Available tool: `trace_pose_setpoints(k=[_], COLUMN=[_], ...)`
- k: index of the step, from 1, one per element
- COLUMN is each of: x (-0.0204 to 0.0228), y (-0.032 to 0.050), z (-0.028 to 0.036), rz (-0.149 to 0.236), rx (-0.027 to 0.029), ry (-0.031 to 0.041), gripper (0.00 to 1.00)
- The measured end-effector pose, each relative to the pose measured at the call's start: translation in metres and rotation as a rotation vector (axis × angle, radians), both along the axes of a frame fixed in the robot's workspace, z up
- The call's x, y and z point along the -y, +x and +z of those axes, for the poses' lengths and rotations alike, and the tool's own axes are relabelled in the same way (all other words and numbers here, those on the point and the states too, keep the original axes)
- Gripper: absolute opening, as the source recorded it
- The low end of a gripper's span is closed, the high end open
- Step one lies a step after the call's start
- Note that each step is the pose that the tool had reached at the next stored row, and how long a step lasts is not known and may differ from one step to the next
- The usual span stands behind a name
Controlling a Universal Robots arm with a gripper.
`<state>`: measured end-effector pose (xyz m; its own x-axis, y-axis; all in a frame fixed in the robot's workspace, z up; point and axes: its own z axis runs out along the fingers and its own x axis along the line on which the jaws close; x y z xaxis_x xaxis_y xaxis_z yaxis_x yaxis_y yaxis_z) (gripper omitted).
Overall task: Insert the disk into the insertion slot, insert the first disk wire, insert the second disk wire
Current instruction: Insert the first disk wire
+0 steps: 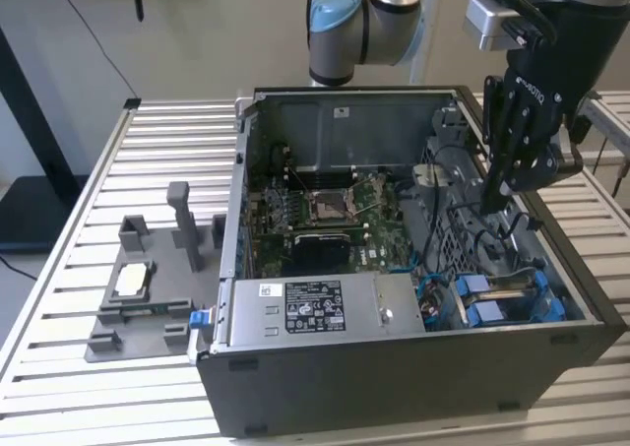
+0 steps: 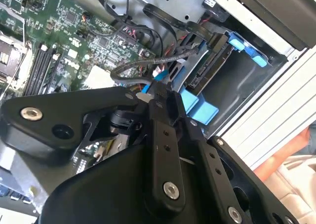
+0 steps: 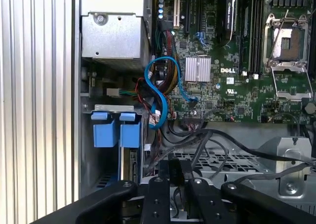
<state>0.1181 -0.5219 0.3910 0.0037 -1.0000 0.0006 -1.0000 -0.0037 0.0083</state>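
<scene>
Jaws drawn together, hold unclear. The gripper (image 2: 159, 94) tip sits amid black cables (image 2: 148, 61), the disk (image 2: 210, 68) just beside, with tight room.

printed sticker on power-supply box (image 1: 315, 306), wording unreadable

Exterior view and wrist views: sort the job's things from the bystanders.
Job: gripper, disk in blue carrier, insertion slot, black wires beside it.
Bystanders: power-supply box, motherboard, grey fixture plate on the table.
</scene>
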Motion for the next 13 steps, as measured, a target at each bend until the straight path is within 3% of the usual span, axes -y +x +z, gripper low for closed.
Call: trace_pose_setpoints(k=[13], x=[0.0007], y=[0.0001], z=[-0.0003], rz=[0.0], rx=[0.0], ry=[-0.0004], gripper=[0.19])
